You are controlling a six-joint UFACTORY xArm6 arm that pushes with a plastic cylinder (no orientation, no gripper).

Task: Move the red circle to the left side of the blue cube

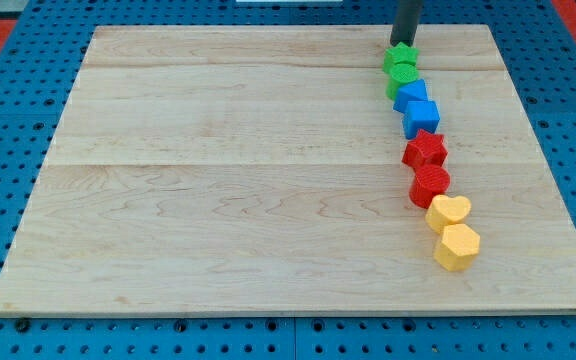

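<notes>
The red circle (430, 184) lies on the wooden board (218, 180) at the view's right, in a curved line of touching blocks. The blue cube (422, 117) sits above it, with a red star (425, 149) between them. Another blue block (410, 94) touches the cube from above. Two green blocks (401, 55) (402, 75) head the line. My tip (401, 42) is at the view's top right, right at the upper edge of the top green block, far from the red circle.
A yellow heart (448, 212) and a yellow hexagon (457, 246) end the line below the red circle. The board rests on a blue pegboard (8, 120).
</notes>
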